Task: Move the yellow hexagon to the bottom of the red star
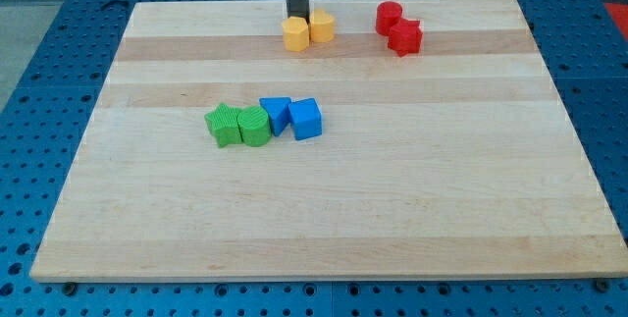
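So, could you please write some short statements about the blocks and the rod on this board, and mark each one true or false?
1. My tip is at the view's top, right behind the two yellow blocks. True.
2. The yellow hexagon touches the red star. False: they are apart, with bare wooden board between them.
3. The two blue blocks lie directly beside the two green blocks. True.
4. The red blocks are at the view's bottom left. False: they are at the view's top right.
5. The other yellow block sits on the hexagon's right. True.
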{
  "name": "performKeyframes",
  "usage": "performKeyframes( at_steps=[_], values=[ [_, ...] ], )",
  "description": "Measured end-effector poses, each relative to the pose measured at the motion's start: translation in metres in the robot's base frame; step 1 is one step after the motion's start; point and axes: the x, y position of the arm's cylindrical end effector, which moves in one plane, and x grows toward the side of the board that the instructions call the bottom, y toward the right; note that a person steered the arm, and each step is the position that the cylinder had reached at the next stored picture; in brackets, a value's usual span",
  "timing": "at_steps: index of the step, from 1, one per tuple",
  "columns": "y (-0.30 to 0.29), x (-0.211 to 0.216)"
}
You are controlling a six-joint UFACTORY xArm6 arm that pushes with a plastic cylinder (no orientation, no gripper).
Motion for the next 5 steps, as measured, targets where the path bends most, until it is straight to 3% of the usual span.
performKeyframes(
  at_steps=[2, 4, 5],
  values=[
    [0.002, 0.044],
    [-0.058, 0.045],
    [-0.058, 0.064]
  ],
)
